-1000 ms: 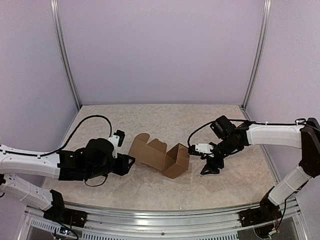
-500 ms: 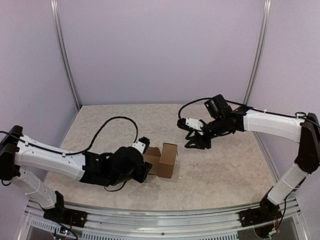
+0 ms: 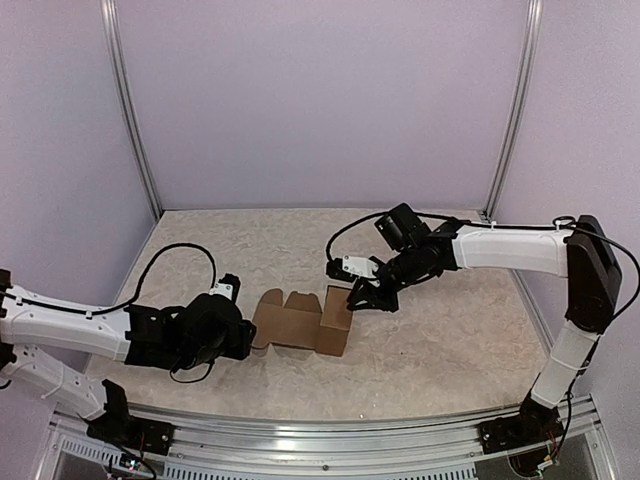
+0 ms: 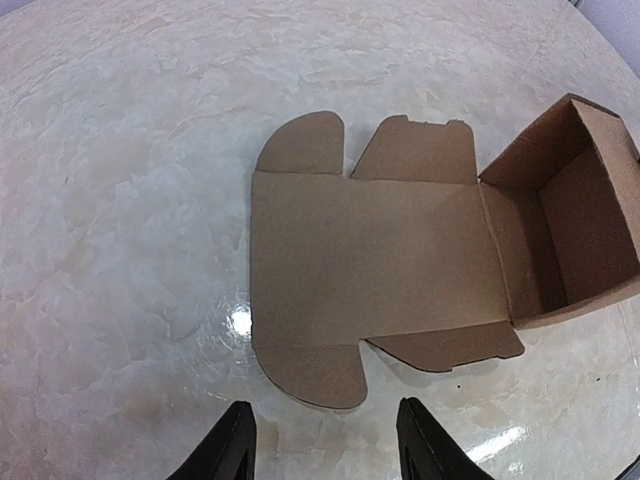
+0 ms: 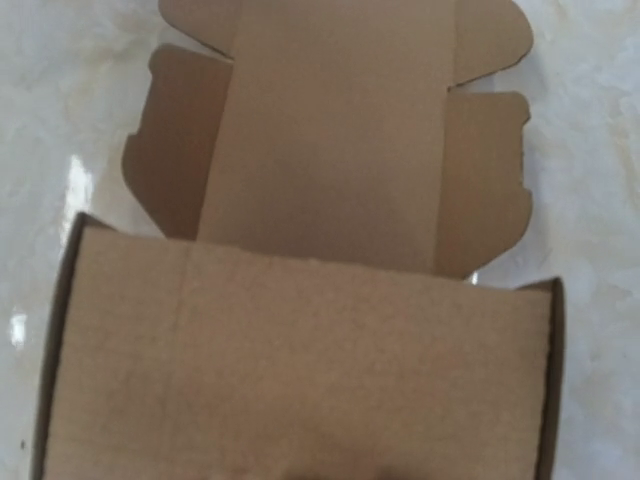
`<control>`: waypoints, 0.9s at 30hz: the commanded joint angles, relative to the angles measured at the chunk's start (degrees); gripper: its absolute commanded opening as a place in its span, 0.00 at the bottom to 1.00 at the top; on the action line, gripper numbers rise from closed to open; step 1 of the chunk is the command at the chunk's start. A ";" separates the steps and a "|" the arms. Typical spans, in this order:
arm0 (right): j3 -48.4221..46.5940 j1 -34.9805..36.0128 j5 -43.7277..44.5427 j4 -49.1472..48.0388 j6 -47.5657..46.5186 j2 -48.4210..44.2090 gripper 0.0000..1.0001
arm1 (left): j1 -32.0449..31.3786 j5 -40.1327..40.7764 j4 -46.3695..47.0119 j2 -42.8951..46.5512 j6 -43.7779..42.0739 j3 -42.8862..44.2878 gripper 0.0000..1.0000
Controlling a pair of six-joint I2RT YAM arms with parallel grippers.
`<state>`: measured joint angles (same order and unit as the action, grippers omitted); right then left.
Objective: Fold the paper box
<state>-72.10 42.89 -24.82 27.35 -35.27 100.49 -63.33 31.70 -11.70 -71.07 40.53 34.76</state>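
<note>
Lilac walls (image 3: 320,100) with metal posts (image 3: 130,110) at the far corners close in three sides of a pale marbled table (image 3: 450,350), glossy enough to show lamp glare in the left wrist view. The left arm (image 3: 80,325) lies low along the near left edge. The right arm (image 3: 510,248) reaches from the near right corner across to the middle. The box (image 3: 300,322) sits on the table at mid-width, a little nearer the near edge than the far one, with bare surface on every side of it. It is half formed. On its right end stands a tray (image 4: 575,235) with raised sides, holding only its own bare cardboard. From this tray a lid (image 4: 370,250) lies flat on the table toward the left edge, with flaps (image 4: 300,145) along its far and near sides. The left gripper (image 3: 245,340) hovers just beside the lid's left end. In its wrist view (image 4: 325,425) the fingers (image 4: 228,445) are spread apart with nothing between them, just short of the nearest flap. The right gripper (image 3: 362,298) is just beside the tray's far right corner. I cannot tell whether it touches the tray or whether its jaws are parted. Its wrist camera sees only the box (image 5: 300,380), with the lid and flaps beyond.
</note>
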 commanded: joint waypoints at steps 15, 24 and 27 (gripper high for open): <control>20.90 -5.76 8.07 5.79 -5.27 -18.45 0.14 | -2.69 4.58 8.56 6.95 -2.69 -4.11 0.47; 21.29 -14.11 1.71 -0.35 -5.24 -24.67 0.15 | -5.14 -7.37 21.29 -9.87 -18.68 3.97 0.49; 20.89 -16.38 -1.83 -4.95 -2.78 -22.46 0.23 | -6.07 -7.55 22.22 -16.75 -23.06 10.05 0.50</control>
<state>-50.94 29.17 -20.99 28.64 -40.40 76.12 -68.10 27.44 5.02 -81.91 26.55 37.93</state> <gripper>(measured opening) 0.194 0.494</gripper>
